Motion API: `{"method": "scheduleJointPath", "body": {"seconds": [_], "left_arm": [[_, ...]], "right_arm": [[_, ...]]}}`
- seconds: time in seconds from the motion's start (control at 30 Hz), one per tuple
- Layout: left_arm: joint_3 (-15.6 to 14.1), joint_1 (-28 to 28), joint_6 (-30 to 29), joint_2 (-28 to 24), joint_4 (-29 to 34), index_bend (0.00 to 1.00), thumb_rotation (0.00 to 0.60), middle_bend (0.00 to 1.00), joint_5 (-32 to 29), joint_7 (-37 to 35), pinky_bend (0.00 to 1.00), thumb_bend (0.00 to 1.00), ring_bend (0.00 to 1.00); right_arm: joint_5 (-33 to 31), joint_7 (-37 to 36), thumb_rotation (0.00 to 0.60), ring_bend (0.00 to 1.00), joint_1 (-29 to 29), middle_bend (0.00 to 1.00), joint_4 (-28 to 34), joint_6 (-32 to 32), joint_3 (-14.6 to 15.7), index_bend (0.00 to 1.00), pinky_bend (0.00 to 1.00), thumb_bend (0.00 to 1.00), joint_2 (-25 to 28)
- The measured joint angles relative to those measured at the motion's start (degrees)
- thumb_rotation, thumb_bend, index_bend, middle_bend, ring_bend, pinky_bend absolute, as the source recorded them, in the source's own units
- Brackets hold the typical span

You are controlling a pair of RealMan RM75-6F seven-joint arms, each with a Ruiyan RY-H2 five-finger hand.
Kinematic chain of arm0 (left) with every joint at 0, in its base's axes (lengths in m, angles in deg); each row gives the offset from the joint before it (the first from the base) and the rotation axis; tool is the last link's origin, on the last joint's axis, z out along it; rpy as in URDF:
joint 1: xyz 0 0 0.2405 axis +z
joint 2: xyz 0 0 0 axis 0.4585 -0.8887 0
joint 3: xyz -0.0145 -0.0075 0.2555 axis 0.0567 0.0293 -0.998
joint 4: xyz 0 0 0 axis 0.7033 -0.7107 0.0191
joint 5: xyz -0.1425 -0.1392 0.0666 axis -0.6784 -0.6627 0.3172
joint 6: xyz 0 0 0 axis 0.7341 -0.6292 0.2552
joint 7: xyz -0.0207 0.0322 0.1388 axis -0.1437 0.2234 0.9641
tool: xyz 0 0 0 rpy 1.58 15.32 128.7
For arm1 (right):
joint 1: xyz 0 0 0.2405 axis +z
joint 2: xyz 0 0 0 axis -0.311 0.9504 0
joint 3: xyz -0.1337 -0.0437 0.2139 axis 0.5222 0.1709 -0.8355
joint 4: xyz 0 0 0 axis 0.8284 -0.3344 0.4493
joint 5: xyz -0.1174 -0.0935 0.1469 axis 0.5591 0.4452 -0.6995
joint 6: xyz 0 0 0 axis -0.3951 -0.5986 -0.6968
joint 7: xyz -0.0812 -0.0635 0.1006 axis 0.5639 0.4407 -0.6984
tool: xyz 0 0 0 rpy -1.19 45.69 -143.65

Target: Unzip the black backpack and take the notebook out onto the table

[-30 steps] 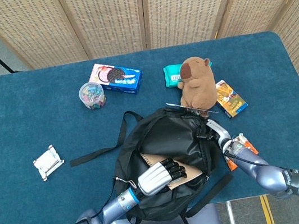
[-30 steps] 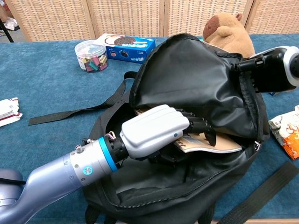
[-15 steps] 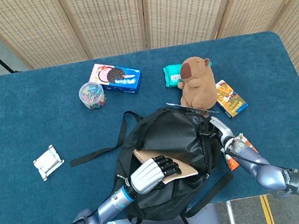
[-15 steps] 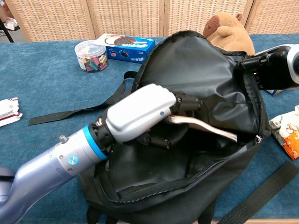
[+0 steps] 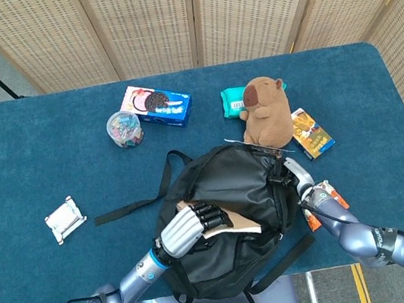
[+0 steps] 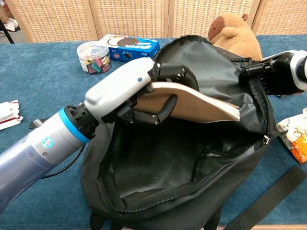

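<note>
The black backpack (image 5: 235, 215) (image 6: 192, 163) lies unzipped at the table's near edge, its mouth gaping wide. My left hand (image 5: 182, 230) (image 6: 125, 92) grips the tan notebook (image 5: 233, 227) (image 6: 196, 103) by its left end and holds it lifted above the bag's opening, tilted down to the right. My right hand (image 5: 292, 176) (image 6: 282, 73) holds the backpack's upper right edge by the zipper, keeping the flap pulled open.
A brown plush capybara (image 5: 266, 112) sits just behind the bag. A cookie box (image 5: 156, 105) and a clear tub (image 5: 124, 128) stand at the back left, a teal pack (image 5: 234, 102) beside the plush. Snack packets (image 5: 311, 132) (image 6: 296, 135) lie right; a white packet (image 5: 65, 219) left.
My left hand has lifted the notebook up and leftward out of the backpack's interior; it now hangs above the opening. The right hand has kept its hold on the bag's edge.
</note>
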Motion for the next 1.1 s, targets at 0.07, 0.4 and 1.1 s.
{"method": "scheduleJointPath", "body": {"seconds": [0.07,0.4,1.1], "left_arm": [[0.23,0.06,0.18,-1.49,2.92,0.82,0.6,0.51,-0.24,0.03,0.51,0.64,0.4],[2.04,0.44,1.72,-7.38,17.9,0.82,0.6,0.51,-1.94,0.52,0.51,0.64,0.4],[11.17,1.59,-0.66,-15.22,32.44,0.82,0.6,0.52,-3.91,2.5,0.51,0.64,0.4]], "right_arm": [[-0.41,0.31,0.6,0.51,0.15,0.68,-0.26,0.43,0.05,0.65,0.28,0.88,-0.3],[-2.05,1.98,0.6,0.51,0.51,0.68,-0.74,1.85,-0.03,0.65,0.28,0.88,-1.19],[-2.14,4.33,0.6,0.51,-0.51,0.68,-0.21,2.65,-0.75,0.65,0.28,0.88,-1.9]]}}
